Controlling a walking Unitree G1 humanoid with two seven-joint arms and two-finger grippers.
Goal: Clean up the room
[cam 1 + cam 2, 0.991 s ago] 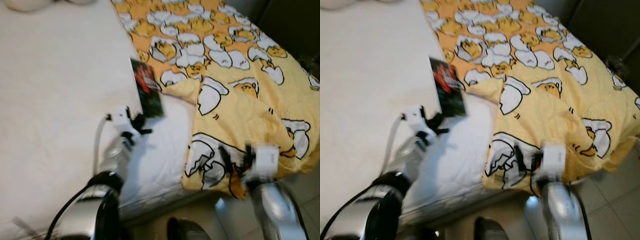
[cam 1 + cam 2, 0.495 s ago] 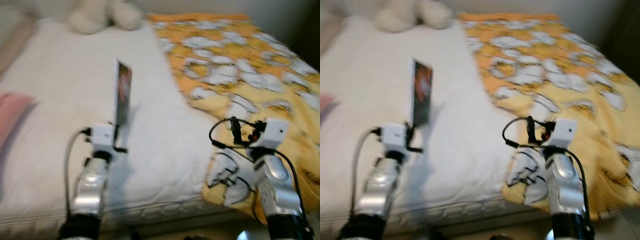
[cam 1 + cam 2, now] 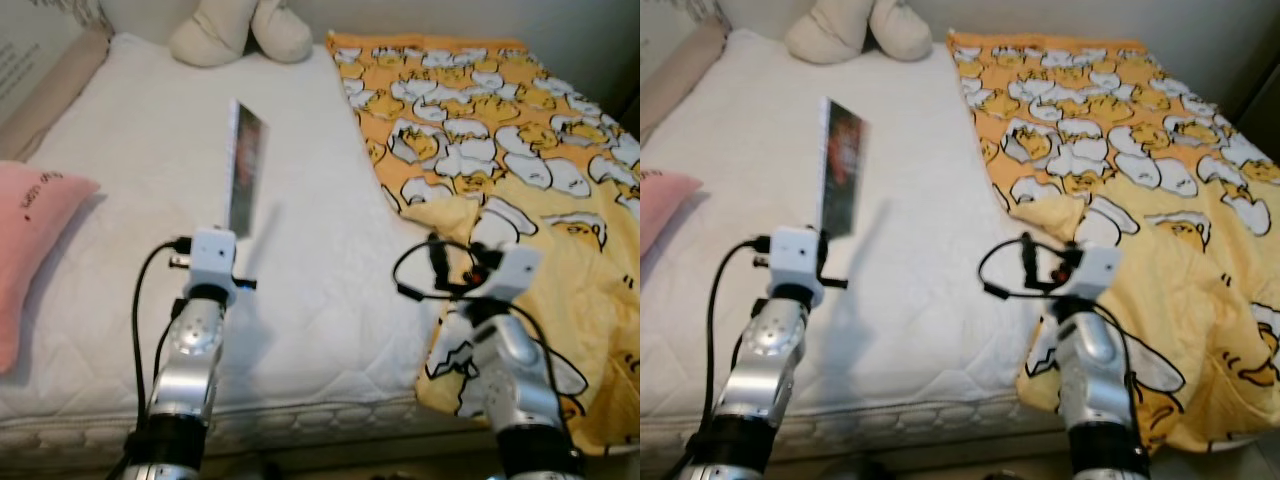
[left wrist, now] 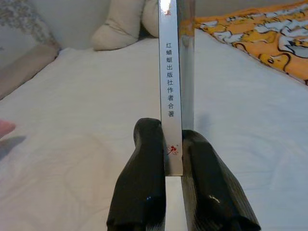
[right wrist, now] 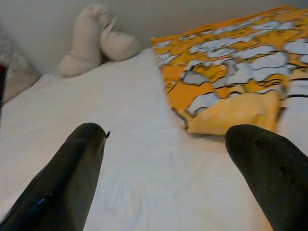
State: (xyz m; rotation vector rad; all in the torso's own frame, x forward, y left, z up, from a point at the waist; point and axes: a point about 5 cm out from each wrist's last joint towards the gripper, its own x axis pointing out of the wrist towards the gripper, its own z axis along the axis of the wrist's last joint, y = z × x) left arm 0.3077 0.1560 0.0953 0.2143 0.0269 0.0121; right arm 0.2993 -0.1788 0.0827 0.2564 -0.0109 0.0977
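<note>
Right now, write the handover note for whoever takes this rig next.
Left gripper: shut on the book, held upright, spine toward the wrist camera, above the white mattress.
Right gripper: open, holding nothing, hovering near the bed's front edge beside the yellow blanket.
Done: book is lifted off the bed.
Left: put the book away; the blanket lies rumpled over the right side, a pink pillow sits at the left edge, a cream plush toy at the head.
</note>
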